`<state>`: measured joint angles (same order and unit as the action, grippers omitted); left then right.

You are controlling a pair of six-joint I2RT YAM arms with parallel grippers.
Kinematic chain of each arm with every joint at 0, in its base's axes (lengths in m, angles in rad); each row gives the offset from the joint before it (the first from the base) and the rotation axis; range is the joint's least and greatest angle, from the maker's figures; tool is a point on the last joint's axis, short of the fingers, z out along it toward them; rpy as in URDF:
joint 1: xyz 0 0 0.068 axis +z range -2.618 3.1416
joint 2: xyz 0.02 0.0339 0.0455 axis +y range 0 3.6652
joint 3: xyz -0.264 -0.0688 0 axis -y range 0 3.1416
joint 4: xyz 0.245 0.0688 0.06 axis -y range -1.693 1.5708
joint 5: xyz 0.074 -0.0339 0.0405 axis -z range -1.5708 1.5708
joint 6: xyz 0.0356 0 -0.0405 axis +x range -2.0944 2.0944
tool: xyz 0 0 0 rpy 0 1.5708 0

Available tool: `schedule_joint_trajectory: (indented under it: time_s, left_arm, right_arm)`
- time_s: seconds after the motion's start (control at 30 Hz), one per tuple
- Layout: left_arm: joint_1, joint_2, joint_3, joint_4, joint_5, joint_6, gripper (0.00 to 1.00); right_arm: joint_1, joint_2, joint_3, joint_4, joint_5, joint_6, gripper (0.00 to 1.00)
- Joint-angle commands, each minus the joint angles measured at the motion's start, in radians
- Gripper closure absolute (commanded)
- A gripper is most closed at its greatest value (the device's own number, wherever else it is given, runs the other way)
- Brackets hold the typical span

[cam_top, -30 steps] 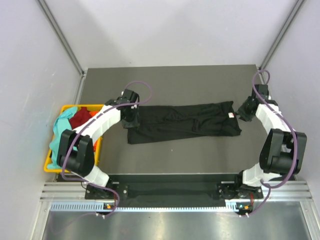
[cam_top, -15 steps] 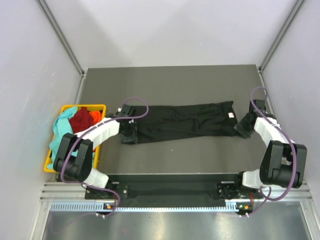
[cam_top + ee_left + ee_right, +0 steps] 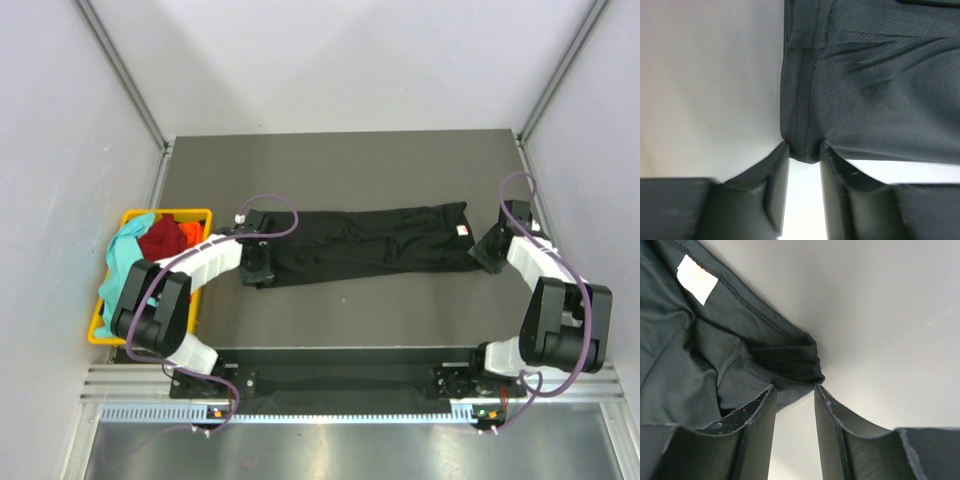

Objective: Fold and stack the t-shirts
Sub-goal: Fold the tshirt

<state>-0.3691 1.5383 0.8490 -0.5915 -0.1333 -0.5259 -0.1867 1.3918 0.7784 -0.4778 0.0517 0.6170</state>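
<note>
A black t-shirt [image 3: 370,245] lies folded into a long strip across the middle of the table, its white neck label [image 3: 462,231] near the right end. My left gripper [image 3: 256,268] is at the strip's near left corner. In the left wrist view [image 3: 804,150] its fingertips are closing around a bulge of the black cloth [image 3: 880,90]. My right gripper [image 3: 487,250] is at the near right corner. In the right wrist view [image 3: 794,390] its jaws stand apart with the bunched cloth corner [image 3: 790,360] at their tips and the label [image 3: 696,279] beyond.
A yellow basket [image 3: 200,212] stands at the table's left edge, holding a teal shirt [image 3: 120,255], a red shirt [image 3: 160,238] and an orange shirt [image 3: 190,232]. Grey walls and metal posts close in the table.
Both arms came down and toward the near edge, from beside the shirt's ends to its near corners. The left fingertips are now closing on the left corner.
</note>
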Motion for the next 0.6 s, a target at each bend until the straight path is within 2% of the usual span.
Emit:
schedule_joint_trajectory:
  time_s: [0.0,0.07,0.1,0.13,0.3,0.4,0.43,0.47,0.57]
  left_arm:
    - [0.001,0.006,0.009,0.027,-0.043,0.001,0.66]
    - [0.001,0.003,0.012,0.015,-0.051,0.000,0.76]
    - [0.001,0.000,0.016,0.012,-0.057,0.001,0.85]
    - [0.001,0.000,0.018,0.009,-0.063,0.000,0.99]
    - [0.001,0.000,0.048,-0.036,-0.075,0.000,1.00]
    - [0.001,0.012,0.065,-0.063,-0.077,0.010,1.00]
    - [0.001,0.014,0.070,-0.070,-0.084,0.012,1.00]
    - [0.001,0.016,0.070,-0.074,-0.088,0.013,1.00]
    - [0.002,0.013,0.074,-0.082,-0.107,0.015,1.00]
  right_arm:
    - [-0.017,0.022,-0.013,0.068,0.016,-0.016,0.63]
    - [-0.017,0.035,-0.018,0.079,0.034,-0.019,0.63]
    - [-0.017,0.036,-0.022,0.085,0.037,-0.020,0.64]
    - [-0.017,0.042,-0.024,0.091,0.042,-0.022,0.64]
    - [-0.017,0.076,-0.025,0.120,0.050,-0.031,0.70]
    - [-0.017,0.082,-0.027,0.125,0.060,-0.040,0.85]
    - [-0.017,0.079,-0.025,0.125,0.062,-0.048,0.96]
    - [-0.017,0.078,-0.024,0.123,0.065,-0.051,1.00]
    - [-0.017,0.055,-0.019,0.104,0.100,-0.060,1.00]
